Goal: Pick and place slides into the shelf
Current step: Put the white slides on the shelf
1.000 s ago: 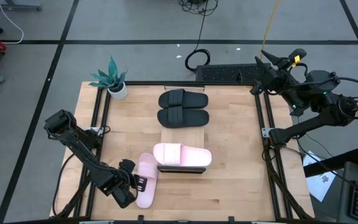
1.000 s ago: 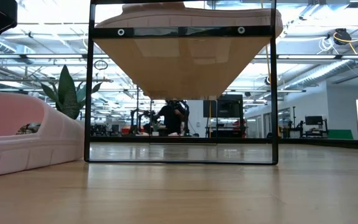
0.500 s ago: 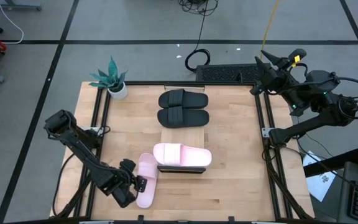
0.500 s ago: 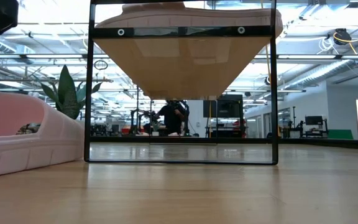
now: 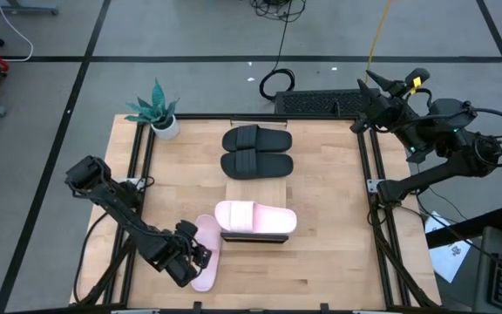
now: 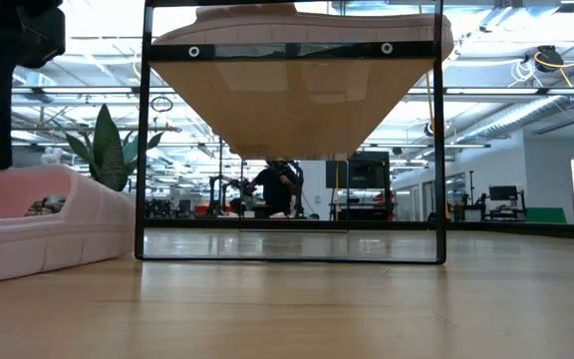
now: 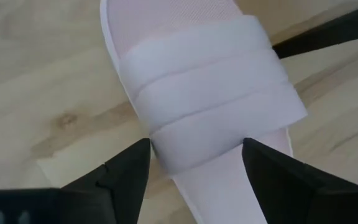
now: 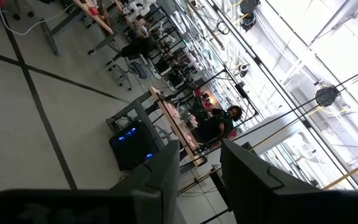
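Observation:
A pale pink slide [image 5: 207, 251] lies sole-down on the tabletop near the near edge, left of the shelf [image 5: 234, 187]; it also shows in the low view [image 6: 28, 224]. My left gripper [image 5: 193, 258] hovers over it, open, one finger on each side of its wide strap [image 7: 210, 93] in the left wrist view [image 7: 194, 158]. The second pink slide [image 5: 255, 217] rests on the shelf's near end. Two black slides [image 5: 257, 152] lie side by side on its far end. My right gripper [image 5: 378, 88] waits open beyond the table's far right corner.
A small potted plant [image 5: 159, 112] stands at the table's far left corner. Dark frame rails [image 5: 366, 166] run along the table's left and right sides. Bare wood lies right of the shelf [image 5: 329, 192]. A person stands far off in the room [image 6: 275, 187].
My left gripper has moved a little toward the table's right, over the pink slide on the tabletop, and its arm now shows at the low view's left edge. The slide has stayed where it was.

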Robot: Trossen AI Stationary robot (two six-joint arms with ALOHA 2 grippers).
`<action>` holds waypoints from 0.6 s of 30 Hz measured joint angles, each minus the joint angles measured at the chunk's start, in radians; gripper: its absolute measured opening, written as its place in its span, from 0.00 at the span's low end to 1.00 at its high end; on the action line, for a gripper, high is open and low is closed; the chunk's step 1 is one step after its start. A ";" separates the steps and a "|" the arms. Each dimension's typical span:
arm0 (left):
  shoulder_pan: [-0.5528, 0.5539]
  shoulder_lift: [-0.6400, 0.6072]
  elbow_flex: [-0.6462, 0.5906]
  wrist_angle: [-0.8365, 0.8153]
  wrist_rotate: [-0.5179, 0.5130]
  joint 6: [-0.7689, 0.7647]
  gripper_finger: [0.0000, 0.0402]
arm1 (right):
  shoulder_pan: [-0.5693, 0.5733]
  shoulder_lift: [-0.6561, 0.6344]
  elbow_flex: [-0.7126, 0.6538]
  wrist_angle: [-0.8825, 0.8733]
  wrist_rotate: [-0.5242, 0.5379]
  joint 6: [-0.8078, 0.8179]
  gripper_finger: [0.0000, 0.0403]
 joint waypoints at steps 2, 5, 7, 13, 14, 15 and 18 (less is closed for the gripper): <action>-0.015 -0.004 0.000 0.006 0.002 -0.040 0.62 | 0.000 0.001 0.000 0.000 0.000 0.000 0.27; -0.034 -0.020 0.000 0.028 -0.007 -0.065 0.62 | 0.000 0.002 0.000 0.003 0.000 0.000 0.27; -0.043 -0.022 0.000 0.040 -0.007 -0.068 0.62 | 0.000 0.006 0.000 0.003 0.000 0.000 0.27; -0.051 -0.019 0.000 0.008 -0.011 -0.025 0.62 | 0.000 0.018 0.000 0.004 0.000 0.000 0.27; -0.049 -0.019 0.000 -0.013 -0.013 -0.023 0.62 | 0.000 0.021 0.000 0.004 0.000 0.000 0.27; -0.048 -0.019 0.000 -0.037 -0.017 -0.022 0.62 | 0.000 0.023 0.000 0.004 0.000 0.000 0.27; -0.048 -0.015 0.000 -0.083 -0.019 -0.018 0.62 | 0.000 0.030 0.000 0.004 0.000 0.000 0.27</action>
